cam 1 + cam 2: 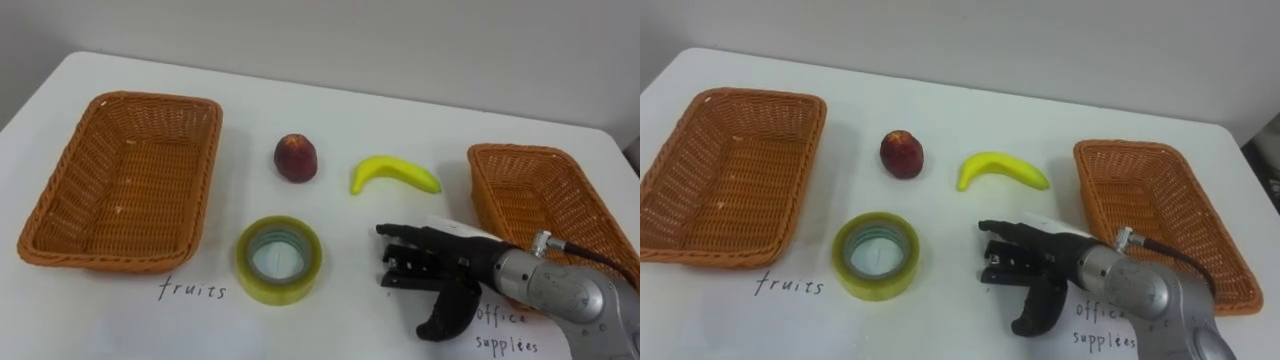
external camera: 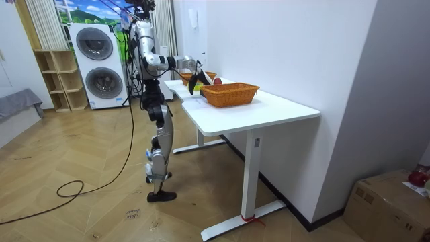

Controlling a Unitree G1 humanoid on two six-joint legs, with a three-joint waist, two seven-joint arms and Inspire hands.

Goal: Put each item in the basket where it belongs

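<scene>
One tape roll [image 1: 279,259] left of fingers [image 1: 400,235]

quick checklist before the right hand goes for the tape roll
1. Right hand empty, fingers straight: ok.
2. Hand over the tape roll: not ok, it hovers to the roll's right, nearer the right basket.
3. Tape roll lying flat, touching nothing else: ok.
4. Banana and red fruit clear of the roll, farther back: ok.
5. Right basket, by the office supplies label, has room: ok, nothing seen inside.
6. Left basket empty for the fruit: ok.
</scene>
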